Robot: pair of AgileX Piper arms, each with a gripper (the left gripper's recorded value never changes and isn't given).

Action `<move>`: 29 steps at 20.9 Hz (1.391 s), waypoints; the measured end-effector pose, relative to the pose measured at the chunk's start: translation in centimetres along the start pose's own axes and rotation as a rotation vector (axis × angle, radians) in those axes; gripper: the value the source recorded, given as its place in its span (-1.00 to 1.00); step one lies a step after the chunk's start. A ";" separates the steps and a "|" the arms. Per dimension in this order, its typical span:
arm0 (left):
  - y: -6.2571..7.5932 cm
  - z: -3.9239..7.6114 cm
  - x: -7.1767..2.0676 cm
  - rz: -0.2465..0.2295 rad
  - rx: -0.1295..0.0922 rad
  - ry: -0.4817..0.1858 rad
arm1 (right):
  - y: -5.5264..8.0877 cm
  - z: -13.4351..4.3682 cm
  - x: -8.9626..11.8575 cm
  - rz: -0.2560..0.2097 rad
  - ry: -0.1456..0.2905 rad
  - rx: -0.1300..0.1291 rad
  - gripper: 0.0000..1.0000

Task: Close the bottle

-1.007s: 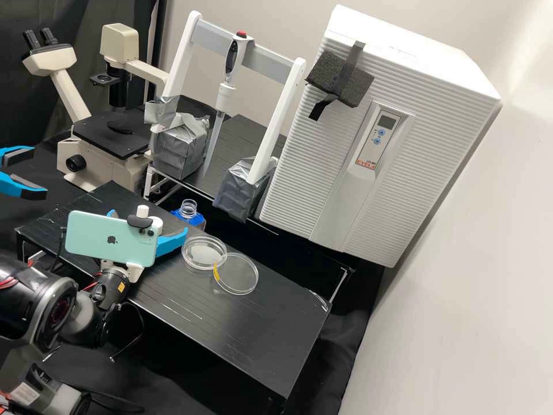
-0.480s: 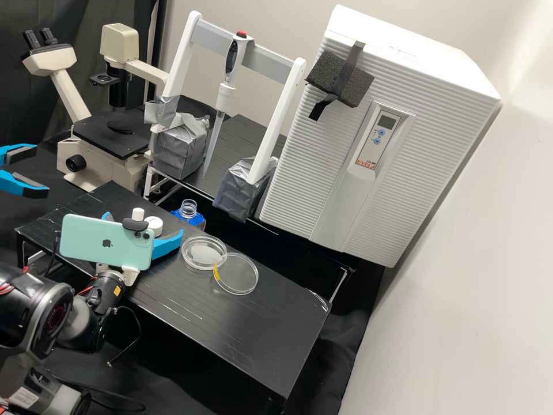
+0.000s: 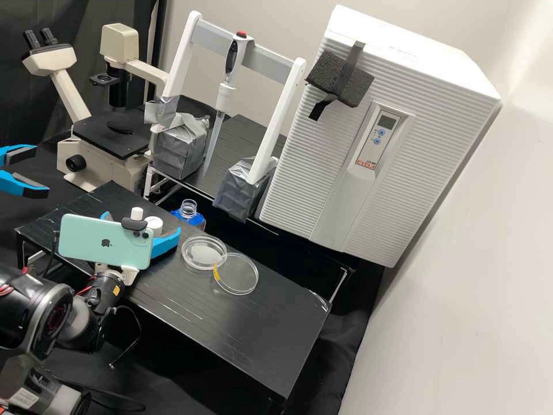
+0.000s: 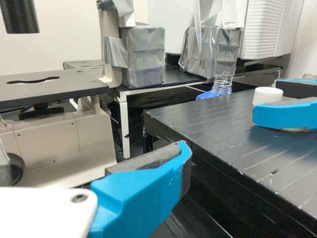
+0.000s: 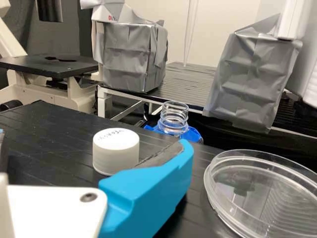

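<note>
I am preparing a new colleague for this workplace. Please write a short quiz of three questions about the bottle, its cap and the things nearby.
1. How many clear dishes lie on the bench?
2. True or false: the bottle already wears its cap.
3. Where does the cap stand? A) in a dish; B) on the bench, between the open fingers of the right gripper; C) on the bottle.
Key: 1 two; 2 false; 3 B.
</note>
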 end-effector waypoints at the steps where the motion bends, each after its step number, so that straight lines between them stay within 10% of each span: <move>1: 0.0 0.0 0.00 0.000 0.000 0.000 | 0.0 0.0 0.0 0.000 0.000 0.000 -1.00; 29: 0.1 0.0 0.11 0.012 -0.013 0.010 | 0.3 0.2 -0.1 0.014 -0.005 0.001 -1.00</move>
